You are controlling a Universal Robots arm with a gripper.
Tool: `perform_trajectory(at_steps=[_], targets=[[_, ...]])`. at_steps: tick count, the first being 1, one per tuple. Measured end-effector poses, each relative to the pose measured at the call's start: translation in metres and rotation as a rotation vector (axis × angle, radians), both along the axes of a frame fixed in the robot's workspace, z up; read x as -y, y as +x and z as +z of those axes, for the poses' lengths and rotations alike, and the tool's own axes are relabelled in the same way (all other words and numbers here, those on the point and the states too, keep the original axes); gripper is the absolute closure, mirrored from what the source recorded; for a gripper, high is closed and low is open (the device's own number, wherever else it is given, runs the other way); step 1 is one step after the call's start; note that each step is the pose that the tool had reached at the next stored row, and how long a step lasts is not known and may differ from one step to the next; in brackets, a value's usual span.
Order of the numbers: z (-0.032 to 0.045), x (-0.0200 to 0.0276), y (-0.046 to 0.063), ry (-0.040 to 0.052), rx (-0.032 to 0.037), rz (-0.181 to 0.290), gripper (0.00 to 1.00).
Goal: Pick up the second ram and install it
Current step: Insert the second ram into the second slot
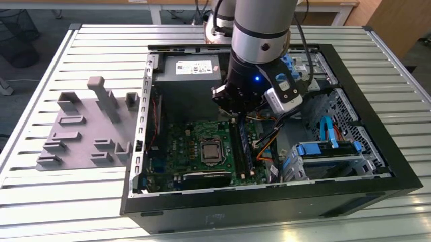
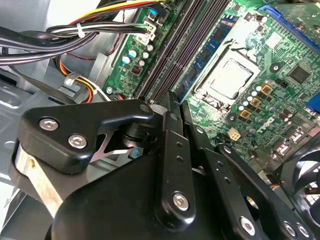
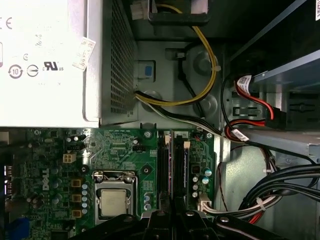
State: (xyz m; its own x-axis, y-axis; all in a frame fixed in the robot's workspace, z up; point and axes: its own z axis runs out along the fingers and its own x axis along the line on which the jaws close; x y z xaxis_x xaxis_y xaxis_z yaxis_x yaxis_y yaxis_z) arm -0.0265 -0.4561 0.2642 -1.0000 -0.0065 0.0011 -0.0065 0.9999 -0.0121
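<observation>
My gripper (image 1: 233,117) hangs inside the open computer case, its black fingers drawn together over the far end of the memory slots (image 3: 165,170). The second ram (image 1: 244,148), a long dark blue strip, stands on edge in a slot beside the processor socket (image 1: 210,151), and my fingertips (image 2: 169,100) sit right at its end. In the first wrist view the ram (image 3: 178,170) runs straight out from the gripper (image 3: 172,217). Whether the fingertips touch it is hidden. The blue strip on the socket side is the ram itself.
The grey multi-slot fixture (image 1: 88,126) lies on the slatted table (image 1: 60,201) at the exterior view's left. Cable bundles (image 3: 280,185) and a drive cage (image 1: 330,151) crowd the case beside the slots. The power supply (image 1: 189,68) is at the back.
</observation>
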Motion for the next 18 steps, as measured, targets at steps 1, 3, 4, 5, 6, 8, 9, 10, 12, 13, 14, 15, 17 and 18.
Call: perform_trajectory(at_steps=[1, 3, 4, 5, 6, 8, 9, 10, 12, 13, 14, 15, 17, 18], targets=[[-0.0008, 0.0001, 0.0, 0.0001, 0.0, 0.0, 0.86], [-0.0023, 0.0001, 0.0, 0.0, 0.0, -0.002, 0.86], [-0.003, 0.0001, 0.0, 0.0, 0.0, -0.003, 0.86], [-0.0036, 0.0002, 0.0, 0.0, 0.0001, -0.003, 0.86], [-0.0041, 0.0003, 0.0, -0.0001, 0.0, -0.004, 0.86], [-0.0055, 0.0003, 0.0, 0.0, 0.0, -0.004, 0.86], [-0.0062, 0.0004, 0.0, 0.0, 0.0, -0.004, 0.86], [-0.007, 0.0004, 0.0, 0.0, 0.0, -0.004, 0.86], [-0.0086, 0.0004, 0.0, 0.0001, 0.0, -0.004, 0.86], [-0.0093, 0.0005, 0.0, 0.0, 0.0, -0.004, 0.86], [-0.0099, 0.0005, 0.0, 0.0, 0.0, -0.004, 0.86], [-0.0104, 0.0005, 0.0, 0.0, 0.0, -0.004, 0.86], [-0.0109, 0.0006, 0.0, -0.0002, 0.0, -0.005, 0.86], [-0.0109, 0.0006, 0.0, -0.0002, -0.0001, -0.004, 0.86]])
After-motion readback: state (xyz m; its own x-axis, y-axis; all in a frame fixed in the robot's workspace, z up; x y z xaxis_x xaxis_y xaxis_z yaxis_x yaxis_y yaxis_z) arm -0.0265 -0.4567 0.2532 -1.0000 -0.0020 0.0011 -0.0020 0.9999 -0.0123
